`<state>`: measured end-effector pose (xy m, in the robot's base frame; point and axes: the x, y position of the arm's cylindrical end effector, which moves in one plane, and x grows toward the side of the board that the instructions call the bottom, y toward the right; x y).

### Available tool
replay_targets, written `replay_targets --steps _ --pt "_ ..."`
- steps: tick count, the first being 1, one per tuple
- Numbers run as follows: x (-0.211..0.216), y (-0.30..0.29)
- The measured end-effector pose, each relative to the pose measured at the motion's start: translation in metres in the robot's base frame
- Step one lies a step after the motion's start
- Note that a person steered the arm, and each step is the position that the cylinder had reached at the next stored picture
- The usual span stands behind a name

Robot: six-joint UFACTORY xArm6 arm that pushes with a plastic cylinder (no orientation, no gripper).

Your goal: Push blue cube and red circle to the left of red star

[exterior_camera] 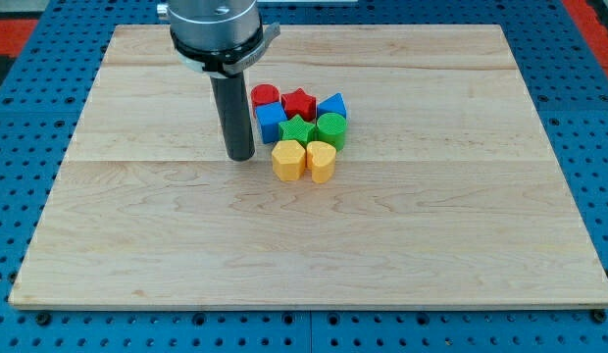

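Note:
The blocks sit in one tight cluster near the board's middle. The red circle (265, 95) is at the cluster's top left, touching the red star (299, 103) on its right. The blue cube (271, 122) lies just below the red circle, at the lower left of the red star. My tip (241, 155) is on the board left of the cluster, a short gap from the blue cube and slightly below it. The rod stands upright under the arm's metal head (218, 29).
A blue triangular block (332, 106) sits right of the red star. A green star (298, 130) and a green round block (331, 129) are below it. A yellow hexagon (288, 159) and a yellow heart-like block (322, 160) are lowest. The wooden board (137, 245) lies on a blue pegboard.

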<state>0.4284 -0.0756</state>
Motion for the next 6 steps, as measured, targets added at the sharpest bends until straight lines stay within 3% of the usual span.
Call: replay_targets --steps 1,2,6 --pt "-0.018 0.033" --pt "-0.018 0.11" --pt "-0.056 0.06"
